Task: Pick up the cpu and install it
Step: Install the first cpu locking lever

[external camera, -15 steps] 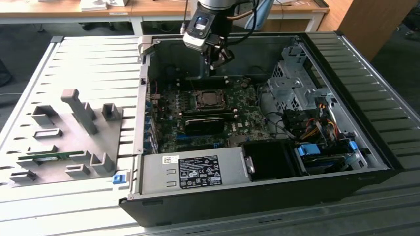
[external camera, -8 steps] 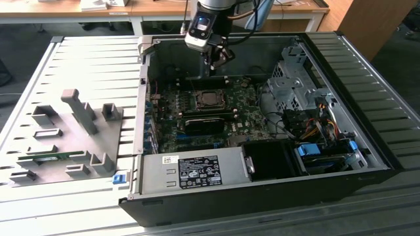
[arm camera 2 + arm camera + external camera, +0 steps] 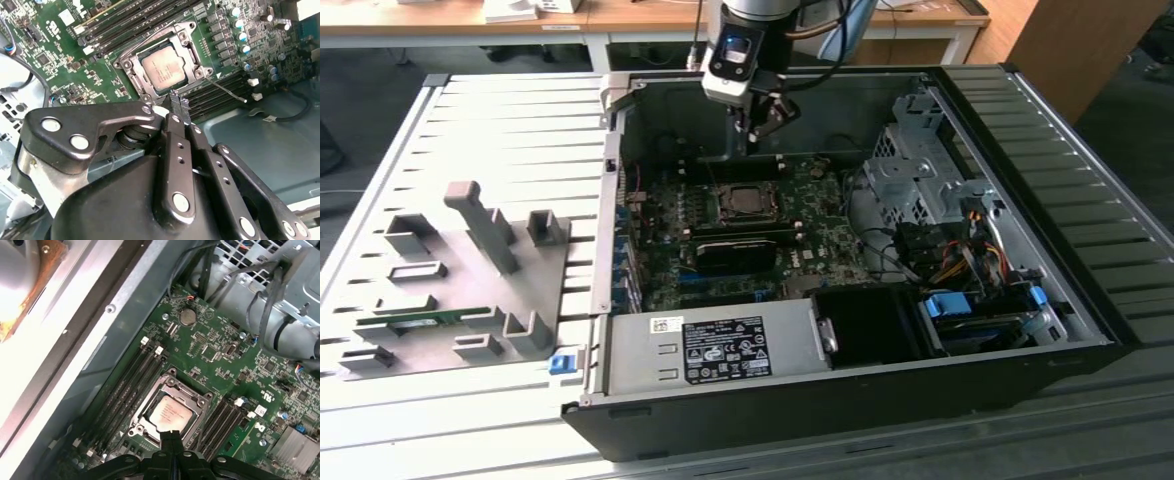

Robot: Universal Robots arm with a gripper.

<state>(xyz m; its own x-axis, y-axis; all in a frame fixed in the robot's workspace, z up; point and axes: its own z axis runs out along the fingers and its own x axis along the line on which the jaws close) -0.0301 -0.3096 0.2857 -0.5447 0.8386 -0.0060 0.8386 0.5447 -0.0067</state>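
The cpu (image 3: 164,71) (image 3: 170,414) (image 3: 744,201), a small silvery-grey square, lies flat in the metal-framed socket (image 3: 131,64) (image 3: 150,390) on the green motherboard (image 3: 670,262). The socket's thin lever wire (image 3: 227,92) stands out to one side. My gripper (image 3: 755,135) (image 3: 178,106) (image 3: 172,438) hangs above the board just off the socket's edge, clear of the chip. Its two black fingers are pressed together with nothing between them.
The open computer case (image 3: 1067,250) holds a power supply (image 3: 714,350) at the front, a drive cage (image 3: 914,170) and cable bundles (image 3: 961,255) on the exterior view's right. Memory slots (image 3: 125,385) flank the socket. A grey fixture (image 3: 487,230) stands on the table at the exterior view's left.
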